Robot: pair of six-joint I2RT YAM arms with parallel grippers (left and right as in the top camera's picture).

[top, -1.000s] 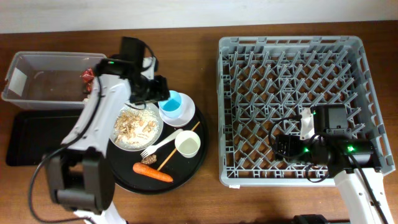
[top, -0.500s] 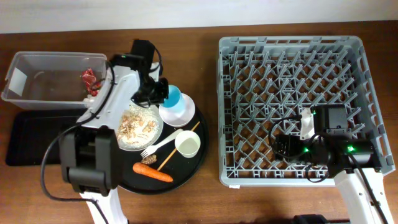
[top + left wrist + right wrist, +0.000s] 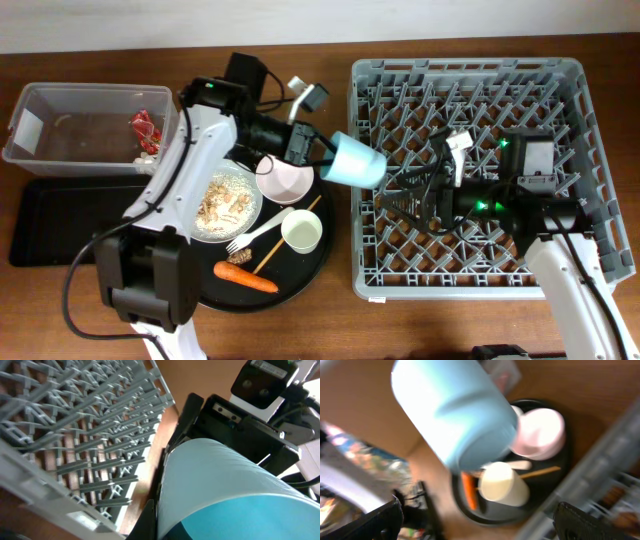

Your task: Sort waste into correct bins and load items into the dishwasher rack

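Item in hand: light-blue cup (image 3: 358, 160), held clear of the table over the left rim of the dishwasher rack (image 3: 465, 66).
Left gripper (image 3: 322, 155): pinching the cup at its tray-side end.
Cup axis: near horizontal, running left to right, with the closed end seemingly toward the rack.
Right gripper (image 3: 405, 195): fingers spread and empty, over the rack's left-hand pegs and pointing toward the cup.
Key relation: the cup lies just left of the right gripper, apart from it, with its long axis roughly in line with that gripper's reach.
Nearer arm: the left, which already holds the cup.
Judged step: loading the cup, either by handover or by setting it straight onto the pegs.
Judged need: tip the cup mouth-down between the pegs.
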